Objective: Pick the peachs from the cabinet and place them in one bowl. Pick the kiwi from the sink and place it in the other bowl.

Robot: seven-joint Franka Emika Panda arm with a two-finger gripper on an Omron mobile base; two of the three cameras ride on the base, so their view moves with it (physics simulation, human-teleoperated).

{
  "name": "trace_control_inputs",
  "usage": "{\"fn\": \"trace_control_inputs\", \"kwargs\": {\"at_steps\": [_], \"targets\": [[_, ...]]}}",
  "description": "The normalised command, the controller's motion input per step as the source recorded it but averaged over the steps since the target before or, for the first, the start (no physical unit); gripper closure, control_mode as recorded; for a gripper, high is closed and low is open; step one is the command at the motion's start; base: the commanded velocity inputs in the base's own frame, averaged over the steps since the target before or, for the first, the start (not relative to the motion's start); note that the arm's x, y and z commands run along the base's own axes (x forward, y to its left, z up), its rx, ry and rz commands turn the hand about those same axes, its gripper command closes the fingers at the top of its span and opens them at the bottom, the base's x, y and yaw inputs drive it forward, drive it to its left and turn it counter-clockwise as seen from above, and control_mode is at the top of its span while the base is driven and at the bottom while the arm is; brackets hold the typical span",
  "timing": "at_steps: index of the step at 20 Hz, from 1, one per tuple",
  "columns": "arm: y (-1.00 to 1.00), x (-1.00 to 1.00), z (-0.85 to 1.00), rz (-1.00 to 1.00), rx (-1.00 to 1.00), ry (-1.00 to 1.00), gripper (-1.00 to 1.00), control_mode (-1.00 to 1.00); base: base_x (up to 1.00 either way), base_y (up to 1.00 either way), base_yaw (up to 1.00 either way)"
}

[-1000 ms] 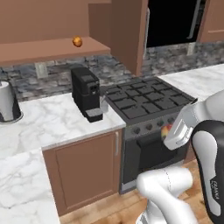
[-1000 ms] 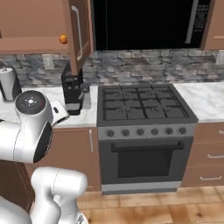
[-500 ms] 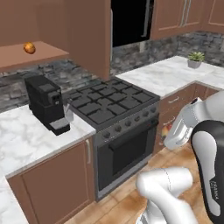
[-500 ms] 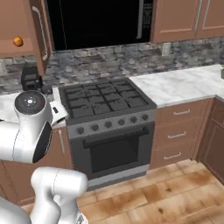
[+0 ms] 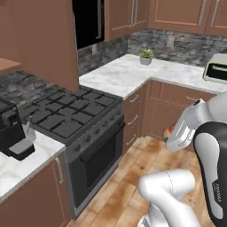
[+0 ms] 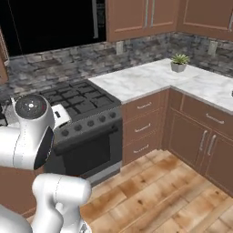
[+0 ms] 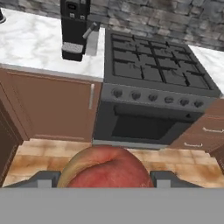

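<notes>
A peach [image 7: 106,168], yellow-orange with a red blush, sits between my gripper's [image 7: 107,176] two fingertips, which are shut on it. In the left base view the same peach [image 5: 168,132] peeks out beside the white hand, held low over the wooden floor in front of the corner drawers. The brown cabinet's open door [image 5: 44,40] stands at the upper left, beside a sliver of its shelf. The bowls, the sink and the kiwi are out of view.
A black gas stove [image 5: 71,111] with its oven [image 7: 144,124] faces the hand. A black coffee machine [image 7: 74,28] stands on the marble counter to its left. A potted plant [image 6: 179,61] and a toaster [image 5: 216,67] sit on the corner counter. Wooden floor [image 6: 150,191] lies open.
The whole picture has slid left as the base turns right: cabinet shelf and coffee machine move to the edge, the corner counter comes in. The peach stays in the gripper.
</notes>
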Motion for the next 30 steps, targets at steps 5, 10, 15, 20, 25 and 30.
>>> {"fn": "trace_control_inputs", "kwargs": {"at_steps": [5,10,15,20,25,30], "targets": [[0.0,0.0,0.0,0.0,0.0,0.0,1.0,1.0,0.0,-0.02,-0.5],[0.0,0.0,0.0,0.0,0.0,0.0,1.0,1.0,0.0,-0.02,-0.5],[0.0,0.0,0.0,0.0,0.0,0.0,1.0,1.0,0.0,-0.02,-0.5],[0.0,0.0,0.0,0.0,0.0,0.0,1.0,1.0,0.0,-0.02,-0.5],[0.0,0.0,0.0,0.0,0.0,0.0,1.0,1.0,0.0,-0.02,-0.5],[0.0,0.0,0.0,0.0,0.0,0.0,1.0,1.0,0.0,-0.02,-0.5]]}}
